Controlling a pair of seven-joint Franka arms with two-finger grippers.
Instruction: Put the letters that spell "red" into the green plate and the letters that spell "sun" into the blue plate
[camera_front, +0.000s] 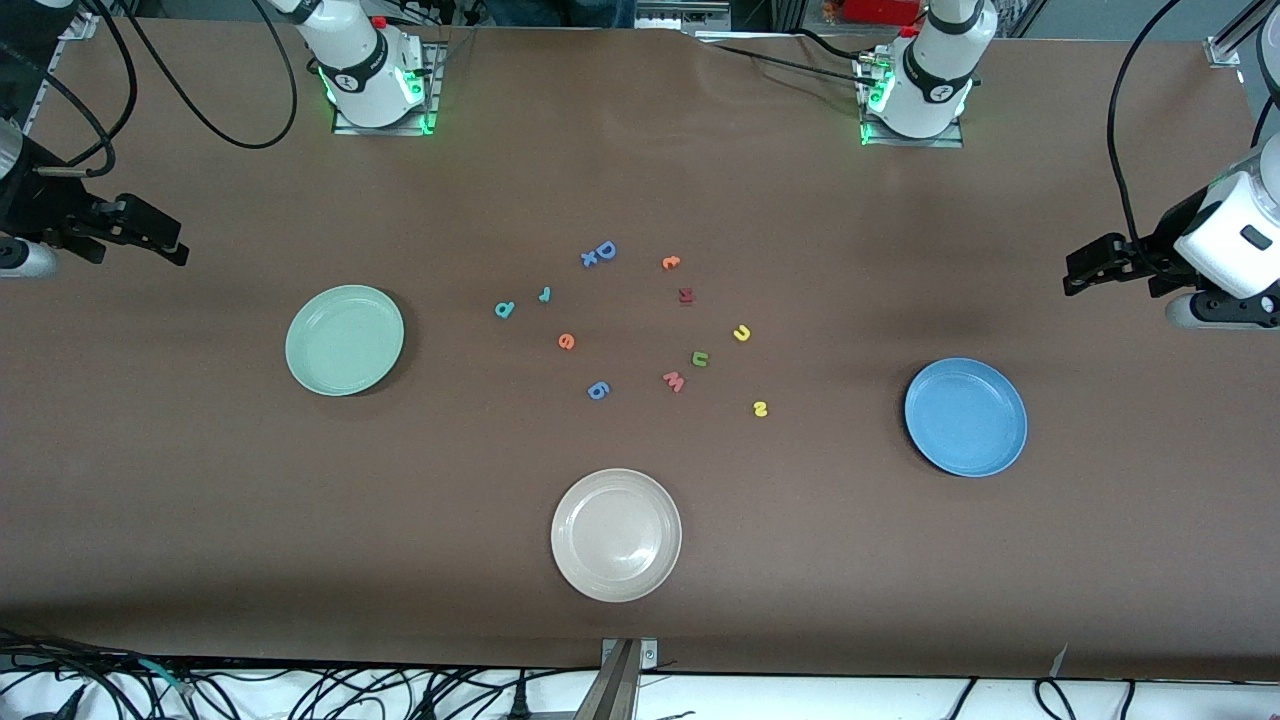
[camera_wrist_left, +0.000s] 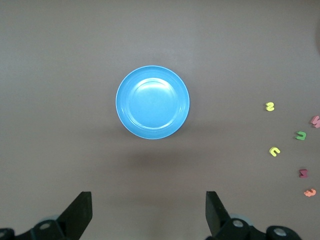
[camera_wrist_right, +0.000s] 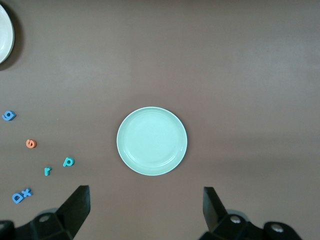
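The green plate (camera_front: 344, 340) (camera_wrist_right: 152, 141) sits bare toward the right arm's end, and the blue plate (camera_front: 966, 416) (camera_wrist_left: 152, 102) sits bare toward the left arm's end. Between them lie the teal "r" (camera_front: 545, 294) (camera_wrist_right: 47, 171), orange "e" (camera_front: 566, 341) (camera_wrist_right: 31, 144) and teal "d" (camera_front: 504, 309) (camera_wrist_right: 68, 161). Closer to the blue plate are the yellow "s" (camera_front: 760, 408) (camera_wrist_left: 270, 106), yellow "u" (camera_front: 741, 333) (camera_wrist_left: 274, 151) and green "n" (camera_front: 700, 358) (camera_wrist_left: 300, 135). My right gripper (camera_front: 172, 242) (camera_wrist_right: 146, 207) hangs open above the table's end. My left gripper (camera_front: 1075, 270) (camera_wrist_left: 149, 210) hangs open at the other end.
A beige plate (camera_front: 616, 534) lies nearest the front camera. Mixed in with the letters are a blue "D" with an "x" (camera_front: 599, 254), a dark red "R" (camera_front: 685, 295), a pink "w" (camera_front: 674, 381), a blue "g" (camera_front: 598, 390) and a small orange piece (camera_front: 671, 262).
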